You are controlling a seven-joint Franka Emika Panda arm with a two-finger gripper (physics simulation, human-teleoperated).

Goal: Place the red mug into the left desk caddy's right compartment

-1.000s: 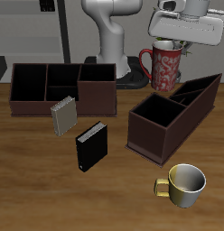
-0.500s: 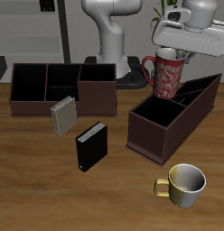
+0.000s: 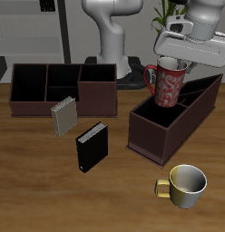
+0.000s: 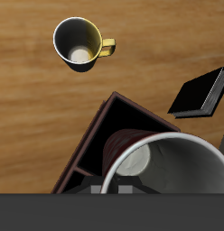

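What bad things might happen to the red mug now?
The end effector holds the mug tilted in the air above the caddy. If lowered off-centre, it might catch the divider or land in a narrow slot rather than the big compartment. If the grip slips, it might drop and tip.

Mugs: 2 total. 1 red ceramic mug w/ pale speckled pattern and loop handle (image 3: 168, 82), and 1 yellow-gold mug w/ white inside (image 3: 184, 184).

Caddies: 2 long dark brown box caddies w/ compartments. 1 skewed, corner toward camera (image 3: 158, 134); 1 square-on (image 3: 97, 93).

Books: 2 small upright ones on the wooden tabletop (image 3: 33, 181). 1 black hardcover (image 3: 92, 149), 1 grey w/ pale page edges (image 3: 64, 116).

Robot arms: 1, w/ 1 white-bodied two-finger gripper (image 3: 179, 62).
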